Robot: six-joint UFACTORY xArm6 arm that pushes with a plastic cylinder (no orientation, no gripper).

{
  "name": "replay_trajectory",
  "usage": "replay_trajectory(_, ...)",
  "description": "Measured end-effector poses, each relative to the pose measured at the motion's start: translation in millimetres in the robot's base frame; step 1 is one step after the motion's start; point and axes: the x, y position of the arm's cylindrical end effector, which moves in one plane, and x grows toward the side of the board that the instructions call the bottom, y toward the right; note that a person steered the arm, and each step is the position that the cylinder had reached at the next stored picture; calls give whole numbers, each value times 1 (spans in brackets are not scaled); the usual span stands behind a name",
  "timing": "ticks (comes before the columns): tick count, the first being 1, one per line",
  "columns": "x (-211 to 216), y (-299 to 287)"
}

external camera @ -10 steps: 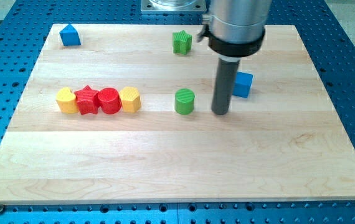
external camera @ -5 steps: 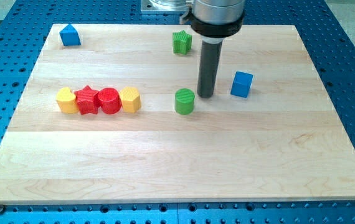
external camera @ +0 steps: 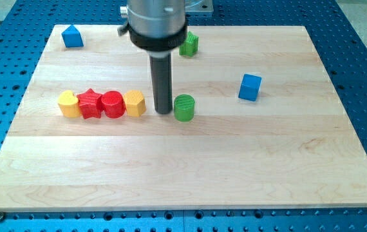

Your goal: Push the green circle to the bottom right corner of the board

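Observation:
The green circle [external camera: 184, 107] is a short green cylinder near the middle of the wooden board [external camera: 190, 167]. My tip [external camera: 163, 111] rests on the board just to the view's left of the green circle, close against its left side, between it and the yellow hexagon [external camera: 134, 103]. The rod rises from there to the arm's grey collar at the view's top.
A row of blocks lies left of my tip: yellow heart [external camera: 69, 104], red star [external camera: 91, 103], red circle [external camera: 112, 104], then the yellow hexagon. A green star [external camera: 189, 44] sits at the top, partly behind the arm. A blue cube [external camera: 250, 87] is at right, a blue block [external camera: 72, 37] top left.
My tip swung from the green circle's right side, around above it, to its left side. The green circle has shifted slightly to the view's left and down.

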Motion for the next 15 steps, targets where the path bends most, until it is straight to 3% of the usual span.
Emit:
replay_trajectory(2,-1,49)
replay_trajectory(3,-22,81)
replay_trajectory(5,-63,82)
replay_trajectory(7,-19,112)
replay_trajectory(9,-14,178)
replay_trajectory(12,-3,118)
replay_trajectory(13,14,123)
replay_trajectory(15,28,220)
